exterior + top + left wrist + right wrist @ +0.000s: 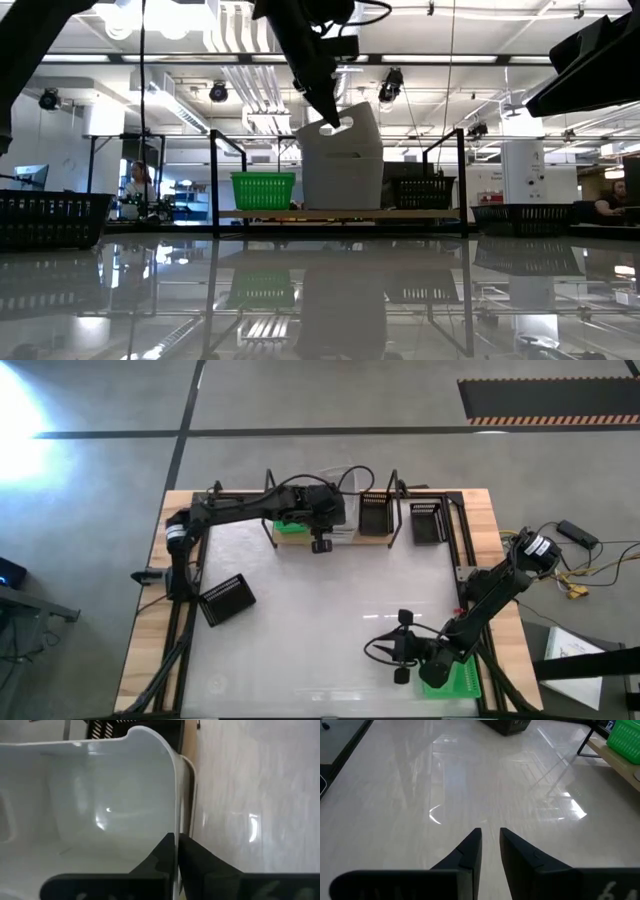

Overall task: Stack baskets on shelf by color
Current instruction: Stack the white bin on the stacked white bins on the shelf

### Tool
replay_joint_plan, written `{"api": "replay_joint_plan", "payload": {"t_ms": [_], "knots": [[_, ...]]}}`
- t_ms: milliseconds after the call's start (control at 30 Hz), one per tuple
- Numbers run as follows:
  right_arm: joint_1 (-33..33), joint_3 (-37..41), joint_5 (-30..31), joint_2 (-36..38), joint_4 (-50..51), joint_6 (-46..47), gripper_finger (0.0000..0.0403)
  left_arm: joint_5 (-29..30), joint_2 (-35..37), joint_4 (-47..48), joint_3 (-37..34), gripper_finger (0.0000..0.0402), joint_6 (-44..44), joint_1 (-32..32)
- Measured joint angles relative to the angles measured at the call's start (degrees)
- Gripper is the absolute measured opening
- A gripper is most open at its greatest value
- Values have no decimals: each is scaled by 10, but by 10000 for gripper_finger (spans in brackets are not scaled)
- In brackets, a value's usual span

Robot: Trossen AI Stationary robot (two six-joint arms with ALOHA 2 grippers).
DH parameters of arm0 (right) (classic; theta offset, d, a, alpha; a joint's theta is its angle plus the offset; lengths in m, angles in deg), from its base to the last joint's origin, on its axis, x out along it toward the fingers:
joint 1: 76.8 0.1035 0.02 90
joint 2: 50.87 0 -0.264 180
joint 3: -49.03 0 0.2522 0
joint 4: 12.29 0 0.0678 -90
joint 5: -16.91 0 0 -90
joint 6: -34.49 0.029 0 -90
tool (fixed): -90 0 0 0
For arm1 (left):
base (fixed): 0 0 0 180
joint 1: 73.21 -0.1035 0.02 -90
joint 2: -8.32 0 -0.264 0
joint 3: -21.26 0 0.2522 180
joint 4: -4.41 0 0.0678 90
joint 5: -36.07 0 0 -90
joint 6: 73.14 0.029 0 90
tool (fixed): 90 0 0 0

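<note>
My left gripper (176, 837) is over the shelf (385, 541) at the table's far edge, shut on a translucent white basket (342, 155). That basket sits nested in a second white one (188, 772) in the middle of the plank. A green basket (263, 189) rests on the plank to its left and a black one (375, 513) to its right. My right gripper (490, 834) hovers near the table's near right corner, slightly open and holding nothing. Beside it lies another green basket (452, 678). My left gripper pinches the upper white basket's side wall at its rim (172, 827), one finger inside the basket and one outside. The fingers (322, 100) slant down from above. The basket stands upright, nested in the white basket below it.
One black basket (227, 600) lies on the table near the left edge, and another (428, 521) stands just right of the shelf. The shelf's black wire uprights (214, 180) rise at both ends. The white tabletop (445, 785) lies open in the middle.
</note>
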Motion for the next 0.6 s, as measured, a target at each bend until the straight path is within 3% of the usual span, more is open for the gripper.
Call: {"api": "replay_joint_plan", "payload": {"t_ms": [600], "knots": [[0,0,0,0,0,1,61,9,-7,32,32,0,-9,1]]}}
